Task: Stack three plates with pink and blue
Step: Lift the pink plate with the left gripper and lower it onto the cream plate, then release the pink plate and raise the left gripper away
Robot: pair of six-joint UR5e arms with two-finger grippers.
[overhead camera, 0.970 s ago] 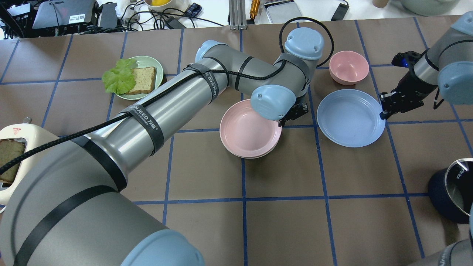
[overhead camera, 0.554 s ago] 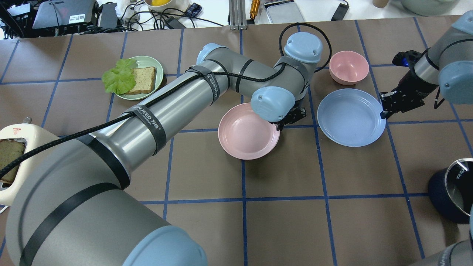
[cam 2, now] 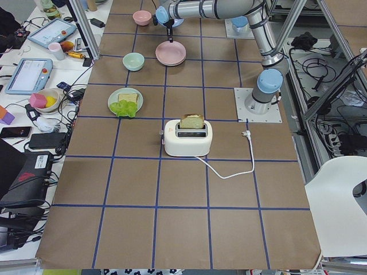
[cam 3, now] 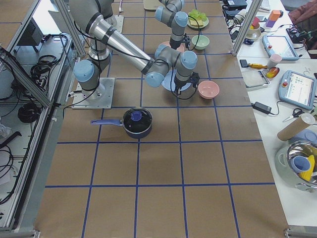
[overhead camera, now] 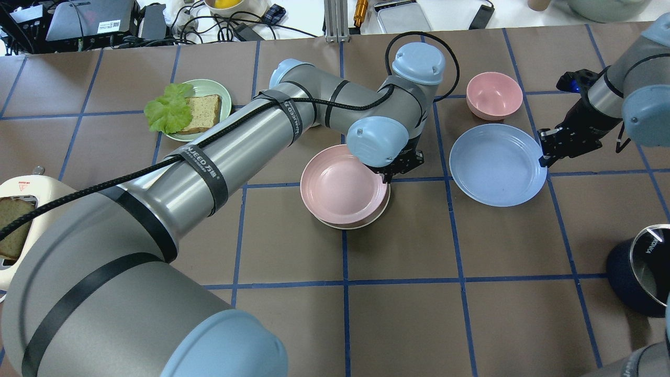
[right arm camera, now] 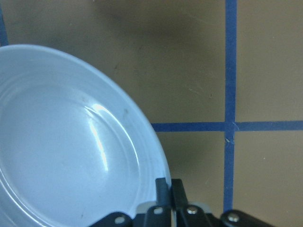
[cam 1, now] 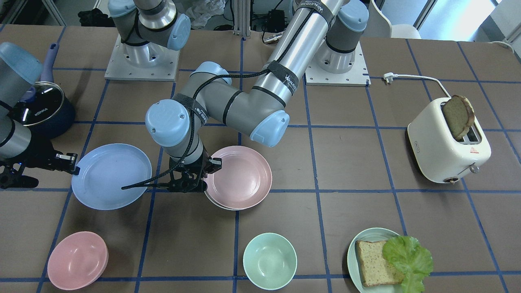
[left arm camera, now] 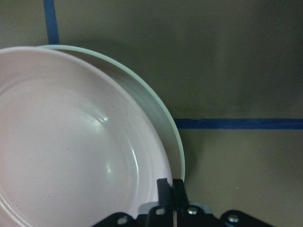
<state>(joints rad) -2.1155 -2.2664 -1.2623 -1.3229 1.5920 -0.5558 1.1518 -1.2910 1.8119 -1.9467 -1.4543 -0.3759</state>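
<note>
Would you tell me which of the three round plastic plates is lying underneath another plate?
The cream-white round plastic plate: only its edge shows beneath the pastel pink plate, while the light blue plate stands apart.

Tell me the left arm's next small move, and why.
Probably draw the pink plate toward the left gripper before releasing: it is shut on the rim, and the cream plate peeks out beneath on that side, off-centre.

I count four plates: pink plate [overhead camera: 340, 186], blue plate [overhead camera: 497, 165], cream plate [left arm camera: 151, 111], green plate [cam 1: 368, 235]. Two bowls: pink bowl [overhead camera: 493, 94], mint bowl [cam 1: 270, 260]. One toaster [cam 1: 443, 150], one pot [cam 1: 42, 108].
</note>
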